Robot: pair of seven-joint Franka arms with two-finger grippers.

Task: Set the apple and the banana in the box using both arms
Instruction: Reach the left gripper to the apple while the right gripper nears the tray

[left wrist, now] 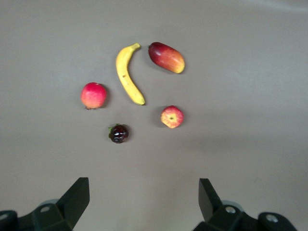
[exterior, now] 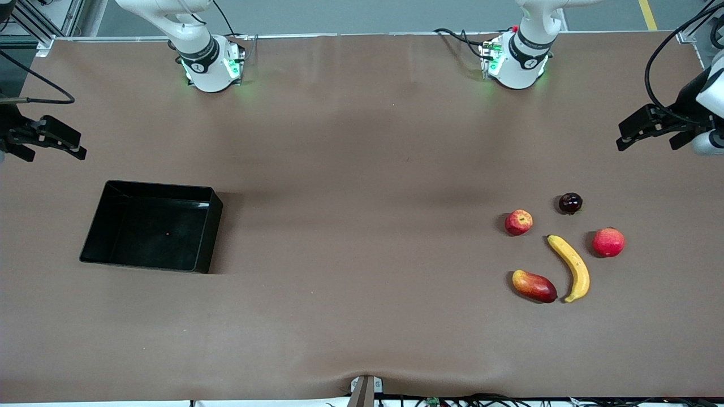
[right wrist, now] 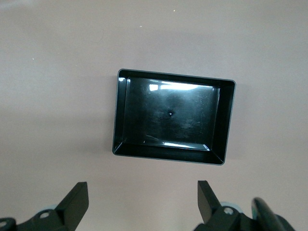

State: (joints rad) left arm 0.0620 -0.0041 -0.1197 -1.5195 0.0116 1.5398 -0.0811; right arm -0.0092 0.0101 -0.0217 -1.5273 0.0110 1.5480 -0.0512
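The whole table (exterior: pixel 362 316) is seen from a high camera that faces the two robot bases. The left wrist view is taken from above, looking straight down at the banana (left wrist: pixel 128 73) and the apple (left wrist: pixel 172 117); both are shared with the front view. The right wrist view is also directed downward, at the box (right wrist: pixel 120 115), which is shared with the front view.

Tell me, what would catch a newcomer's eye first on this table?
Probably the bright fruit clustered toward the left arm's end: a yellow banana with a small red apple and three other fruits around it. Next, the empty black box toward the right arm's end. Both arms wait, the left gripper and right gripper hanging open at the table's ends.
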